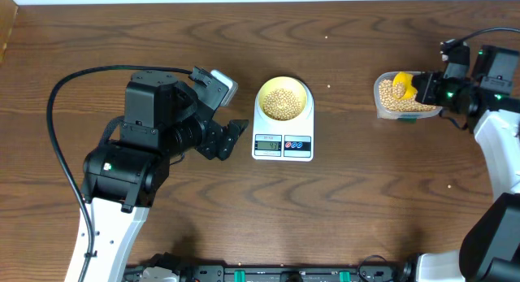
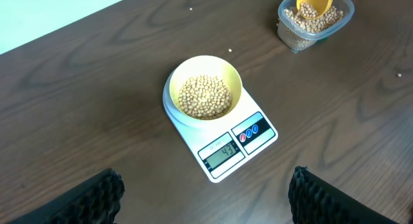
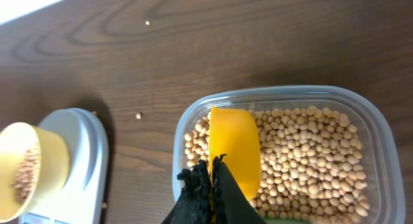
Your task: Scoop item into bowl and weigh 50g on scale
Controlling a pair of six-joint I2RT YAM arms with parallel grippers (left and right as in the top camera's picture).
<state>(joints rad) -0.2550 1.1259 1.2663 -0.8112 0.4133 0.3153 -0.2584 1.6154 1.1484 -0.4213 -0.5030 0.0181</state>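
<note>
The pale yellow bowl (image 2: 226, 68) of soybeans (image 2: 204, 97) sits on the white scale (image 2: 190, 130), whose display shows 43 (any further digit is unreadable). The left claw (image 2: 206, 185) hangs wide open near it above the tabletop (image 2: 97, 108). The right claw (image 3: 210, 179) is clamped on the yellow scoop (image 3: 235, 146) inside the clear tub (image 3: 381, 140).

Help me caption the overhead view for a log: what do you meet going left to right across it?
left gripper → scale with the bowl on it → clear tub → right gripper, holding the yellow scoop that dips into the tub
</note>
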